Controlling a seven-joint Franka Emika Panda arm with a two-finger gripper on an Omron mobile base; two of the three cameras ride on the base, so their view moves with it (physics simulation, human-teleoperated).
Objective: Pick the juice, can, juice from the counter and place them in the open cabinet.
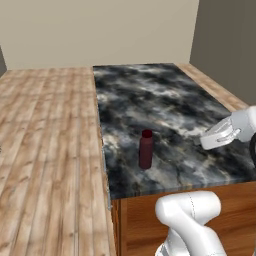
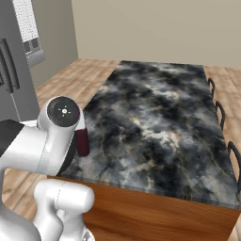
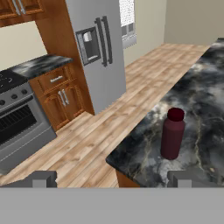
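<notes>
Marbled black-and-grey stone counter [image 1: 165,110] carries a dark maroon cylindrical juice bottle [image 1: 146,149] upright near its front-left corner. Right base view: bottle [image 2: 83,141] by that edge. Hand view: gripper [image 3: 111,178] jaws apart, bottle [image 3: 172,134] ahead.

A simulated kitchen with a light wood plank floor [image 1: 50,130] and plain beige walls [image 1: 100,30]. The landmark is a tall grey refrigerator [image 3: 98,57] with two vertical door handles and a dispenser panel. Just beside it stand reddish-brown wooden base cupboards [image 3: 61,98] under a short dark marbled worktop [image 3: 39,64]. Beyond those cupboards, farther from the refrigerator, sits a steel oven range [image 3: 19,120]. Past the refrigerator's other side hangs a pale speckled panel [image 3: 127,17], possibly a window.
</notes>
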